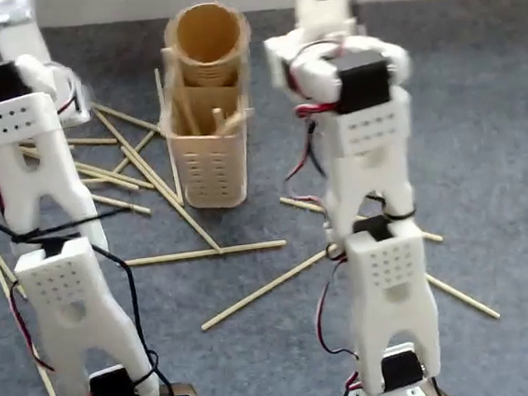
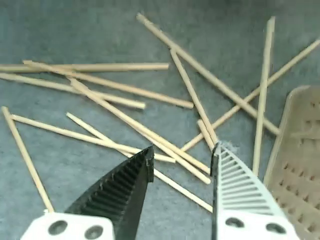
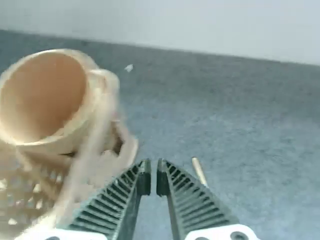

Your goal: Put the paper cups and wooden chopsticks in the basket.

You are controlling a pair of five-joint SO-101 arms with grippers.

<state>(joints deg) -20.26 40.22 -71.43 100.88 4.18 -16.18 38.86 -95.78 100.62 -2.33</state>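
one cup (image 1: 207, 40) in top of one basket (image 1: 209, 161); roughly eighteen chopsticks (image 1: 204, 253) loose on mat (image 1: 483, 139) around it; left claw (image 2: 183, 148) part open, empty, over pile; right claw (image 3: 150, 175) nearly shut, empty, beside cup

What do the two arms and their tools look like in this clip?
The left arm and right arm are white printed shells with grids of small holes, black motors at the joints, and loose black and red cables. The left tool has one black and one white ribbed finger; the right tool has two dark ribbed fingers.
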